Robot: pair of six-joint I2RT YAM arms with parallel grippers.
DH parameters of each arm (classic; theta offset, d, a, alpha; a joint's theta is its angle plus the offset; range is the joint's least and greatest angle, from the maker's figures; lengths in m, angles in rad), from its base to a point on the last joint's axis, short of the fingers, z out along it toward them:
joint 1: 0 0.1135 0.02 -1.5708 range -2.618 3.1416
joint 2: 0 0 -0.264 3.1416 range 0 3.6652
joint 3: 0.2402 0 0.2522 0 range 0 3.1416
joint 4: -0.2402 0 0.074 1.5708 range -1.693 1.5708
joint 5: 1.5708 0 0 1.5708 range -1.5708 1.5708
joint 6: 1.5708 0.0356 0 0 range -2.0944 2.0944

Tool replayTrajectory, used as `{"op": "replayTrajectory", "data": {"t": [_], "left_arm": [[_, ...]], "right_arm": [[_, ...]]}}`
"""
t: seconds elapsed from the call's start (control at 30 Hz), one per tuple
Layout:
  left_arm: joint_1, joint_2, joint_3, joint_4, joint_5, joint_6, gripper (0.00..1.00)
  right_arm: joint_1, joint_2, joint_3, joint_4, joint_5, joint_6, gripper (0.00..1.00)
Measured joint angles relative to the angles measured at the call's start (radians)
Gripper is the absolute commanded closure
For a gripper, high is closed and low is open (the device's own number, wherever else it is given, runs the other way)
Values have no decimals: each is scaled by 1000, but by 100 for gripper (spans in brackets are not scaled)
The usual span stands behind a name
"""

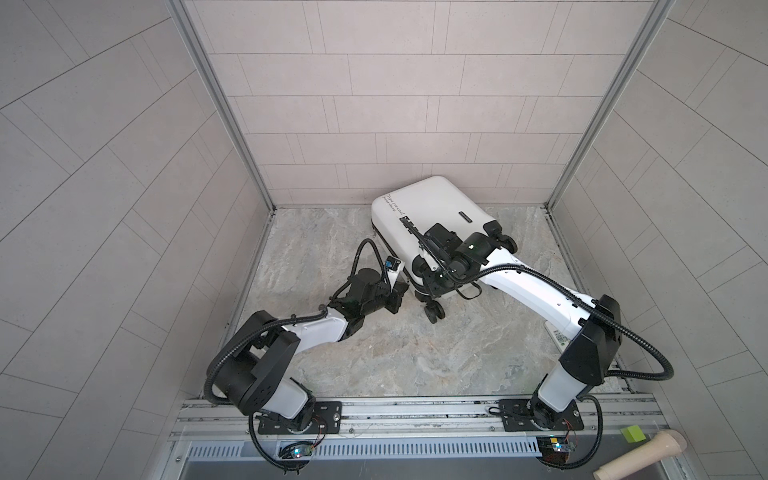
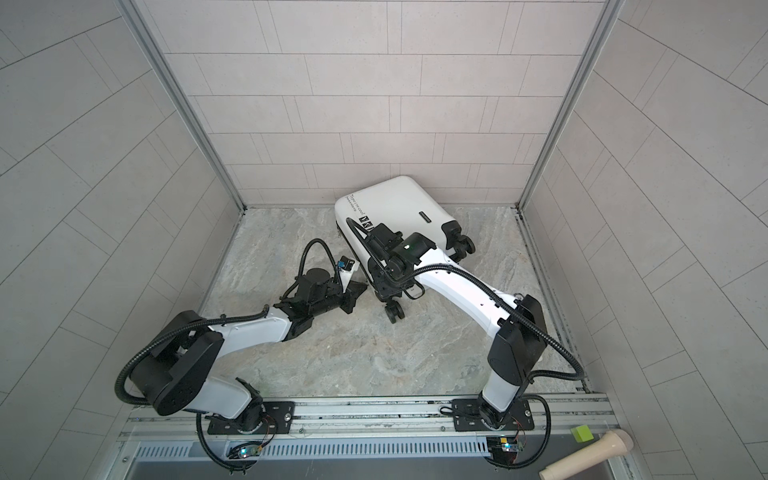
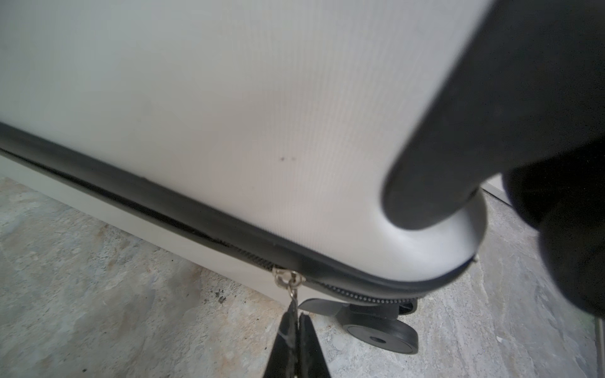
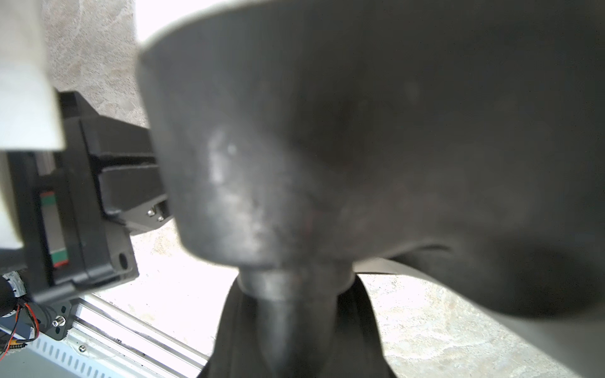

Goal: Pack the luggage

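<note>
The luggage [image 1: 436, 203] [image 2: 395, 199], a white hard-shell suitcase, lies flat and closed on the stone floor near the back wall. My left gripper [image 3: 299, 315] [image 1: 405, 287] is shut on the metal zipper pull [image 3: 289, 284], low on the near-left side. The pull hangs from the black zipper band [image 3: 183, 209], close to a black wheel [image 3: 383, 337]. My right gripper [image 4: 288, 327] [image 2: 382, 286] reaches over the shell to the near corner. Its fingers [image 4: 360, 327] are shut around the stem under the dark wheel mount [image 4: 327, 131]. The shell [image 3: 229, 98] fills the left wrist view.
Tiled walls close in the back and both sides. A metal rail [image 1: 415, 409] with both arm bases runs along the front. A beige wooden handle [image 1: 640, 455] and a green block [image 1: 633, 434] lie beyond it at the front right. Another wheel [image 1: 434, 311] sticks out towards the front.
</note>
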Motion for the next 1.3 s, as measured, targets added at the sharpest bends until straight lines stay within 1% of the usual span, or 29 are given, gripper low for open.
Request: {"op": "replayTrajectory", "data": {"t": [0.27, 0.63, 0.93, 1.13, 1.3], "left_arm": [[-50, -28, -21, 5, -62, -19, 100], [-106, -32, -24, 13, -133, -51, 100], [-144, -31, -24, 13, -180, -69, 100], [-166, -35, -27, 16, -185, -70, 100], [-215, -60, -28, 29, -145, -69, 100]], "right_arm": [[-9, 1, 0, 0, -21, 4, 100], [-41, 1, -4, 8, -101, 22, 100], [-76, -29, -56, 46, -174, 22, 100], [-82, -29, -45, 39, -189, 18, 100], [-82, -26, -37, 47, -185, 11, 100]]}}
